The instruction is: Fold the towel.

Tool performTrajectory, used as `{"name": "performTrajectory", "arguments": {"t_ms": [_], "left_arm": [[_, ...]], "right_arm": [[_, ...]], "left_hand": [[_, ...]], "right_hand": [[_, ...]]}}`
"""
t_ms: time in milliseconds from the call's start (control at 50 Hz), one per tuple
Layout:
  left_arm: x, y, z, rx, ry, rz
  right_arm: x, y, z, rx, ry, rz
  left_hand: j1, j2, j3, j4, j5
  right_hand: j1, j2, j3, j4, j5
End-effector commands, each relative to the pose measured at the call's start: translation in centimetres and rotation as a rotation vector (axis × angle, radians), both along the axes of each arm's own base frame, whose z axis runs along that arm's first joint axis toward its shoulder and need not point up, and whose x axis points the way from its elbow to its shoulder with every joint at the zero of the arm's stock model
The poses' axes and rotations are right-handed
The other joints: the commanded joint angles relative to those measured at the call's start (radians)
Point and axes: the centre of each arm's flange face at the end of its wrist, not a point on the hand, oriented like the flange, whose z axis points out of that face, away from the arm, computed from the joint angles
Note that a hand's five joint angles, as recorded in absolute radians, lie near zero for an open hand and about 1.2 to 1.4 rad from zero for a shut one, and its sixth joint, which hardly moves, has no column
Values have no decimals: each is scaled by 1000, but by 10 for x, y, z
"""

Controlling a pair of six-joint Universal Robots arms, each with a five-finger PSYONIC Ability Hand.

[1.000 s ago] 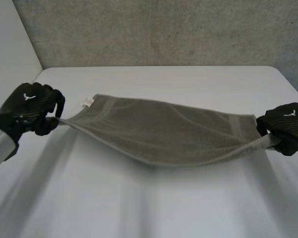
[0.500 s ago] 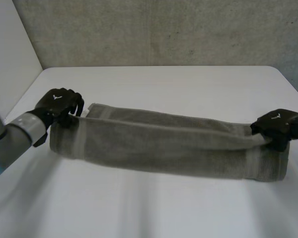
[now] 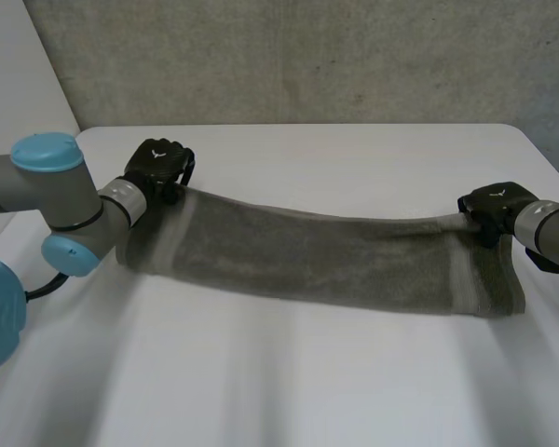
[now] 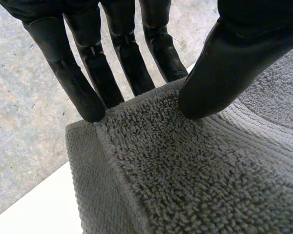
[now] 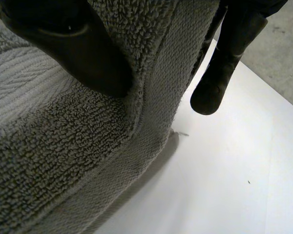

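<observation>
A grey towel (image 3: 317,261) lies folded lengthwise in a long band across the white table (image 3: 289,382). My left hand (image 3: 156,166) holds its far left corner. In the left wrist view the thumb (image 4: 234,63) presses the towel (image 4: 195,170) against the straight fingers (image 4: 78,83) behind it. My right hand (image 3: 492,207) grips the far right corner, with the towel's end draping down below it. Seen from the right wrist, the thumb (image 5: 73,44) pinches the towel (image 5: 63,146) and one finger (image 5: 224,63) stands beside its edge.
A concrete wall (image 3: 307,56) rises behind the table's far edge. The left arm (image 3: 47,205) reaches in low over the table's left side, and the right forearm (image 3: 554,233) comes in at the right edge.
Both hands have carried the towel's held edge away from me toward the far side, laying it over into a flat folded band. The left arm has swung in over the table.
</observation>
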Motion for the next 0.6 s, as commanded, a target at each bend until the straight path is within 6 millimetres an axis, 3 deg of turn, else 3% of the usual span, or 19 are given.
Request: {"name": "performTrajectory", "arguments": {"t_ms": [20,120,140,160,180,200,220,240,260,320,360,380,420,440,480,520,540,580,600], "left_arm": [[-1,-11,-6,-23,-2,37],[-3,-12,-8,-27,-3,45],[-3,-12,-9,-26,-4,46],[-3,-12,-9,-26,-4,46],[-7,-9,-8,-24,-4,39],[-12,-5,-8,-18,-6,28],[-12,-5,-8,-18,-6,28],[-18,2,-8,-5,-10,13],[-21,7,-6,9,-13,5],[-22,11,0,20,-12,4],[-18,21,15,48,-15,18],[-18,22,15,49,-15,18],[-11,37,33,69,-19,28],[-11,37,33,69,-19,28],[-7,47,43,73,-18,30],[1,65,67,46,-4,37],[1,66,67,46,-4,37],[10,83,82,15,22,47],[10,83,82,15,23,47]], "right_arm": [[-1,-14,-8,-10,21,-35],[-1,-18,-10,-16,27,-50],[0,-19,-10,-21,26,-49],[0,-19,-10,-21,26,-49],[4,-18,-7,-29,25,-43],[6,-18,-5,-36,23,-43],[6,-18,-5,-36,23,-43],[7,-17,0,-45,18,-42],[9,-16,6,-57,16,-37],[11,-14,17,-79,13,-34],[17,-5,43,-138,5,-18],[17,-4,43,-138,5,-18],[21,10,75,-201,-11,-8],[21,10,75,-201,-11,-8],[20,27,97,-235,-36,-12],[20,37,104,-236,-48,-13],[20,37,104,-236,-48,-13],[25,62,105,-214,-52,4],[25,62,105,-214,-52,4]], "left_hand": [[40,36,14,39,28],[40,36,14,39,28],[40,36,14,39,28],[40,36,14,39,28],[40,36,14,39,28],[-399,-403,-424,-399,-411],[-403,-407,-429,-404,-415],[-947,-951,-972,-947,-959],[-1179,-1183,-1204,-1179,-1191],[-1169,-1173,-1195,-1170,-1182],[-1169,-1173,-1195,-1170,-1182],[-1169,-1173,-1195,-1170,-1182],[-1158,-1162,-1183,-1158,-1170],[-1158,-1162,-1183,-1158,-1170],[-1152,-1156,-1177,-1152,-1164],[-1146,-1150,-1171,-1146,-1158],[-1146,-1150,-1171,-1146,-1158],[-1137,-1141,-1163,-1138,-1149],[-1137,-1141,-1163,-1138,-1149]], "right_hand": [[67,60,50,55,53],[67,60,50,55,53],[-368,-375,-385,-380,-381],[-372,-379,-389,-385,-386],[-1114,-1121,-1131,-1126,-1127],[-1155,-1162,-1172,-1167,-1168],[-1155,-1162,-1172,-1167,-1168],[-1155,-1162,-1172,-1167,-1168],[-1155,-1162,-1172,-1167,-1168],[-1155,-1162,-1172,-1167,-1168],[-1155,-1162,-1172,-1167,-1168],[-1155,-1162,-1172,-1167,-1168],[-1155,-1162,-1172,-1167,-1168],[-1155,-1162,-1172,-1167,-1168],[-1155,-1162,-1172,-1167,-1168],[-1155,-1162,-1172,-1167,-1168],[-1155,-1162,-1172,-1167,-1168],[-1155,-1162,-1172,-1167,-1168],[-1155,-1162,-1172,-1167,-1168]]}}
